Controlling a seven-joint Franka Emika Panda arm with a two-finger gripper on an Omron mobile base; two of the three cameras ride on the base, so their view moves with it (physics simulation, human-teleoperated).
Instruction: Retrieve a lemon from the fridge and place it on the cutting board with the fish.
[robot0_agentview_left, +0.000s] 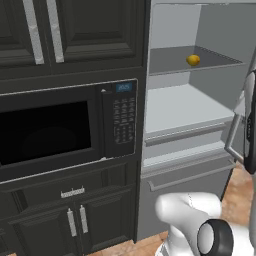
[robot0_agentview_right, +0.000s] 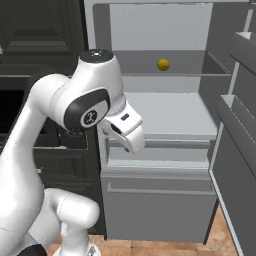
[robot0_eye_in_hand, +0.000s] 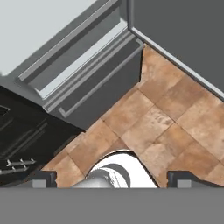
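The fridge (robot0_agentview_left: 185, 107) stands open, with light grey shelves inside. The lemon (robot0_agentview_left: 193, 60) rests on its upper shelf, small and yellow-orange, and appears toward the front of that shelf in the right base view (robot0_agentview_right: 163, 64). My gripper (robot0_eye_in_hand: 113, 178) is open with nothing between its fingers. It points down at the floor in front of the fridge's lower drawer (robot0_eye_in_hand: 87, 74), well below the lemon. My hand hangs in front of the fridge's middle shelf (robot0_agentview_right: 165, 115). The cutting board and the fish are out of view.
The fridge door (robot0_agentview_right: 235, 150) is swung open on the right, its edge close to my arm. A black microwave (robot0_agentview_left: 50, 130) sits in dark cabinets left of the fridge. Brown tiled floor (robot0_eye_in_hand: 153, 127) lies below the gripper.
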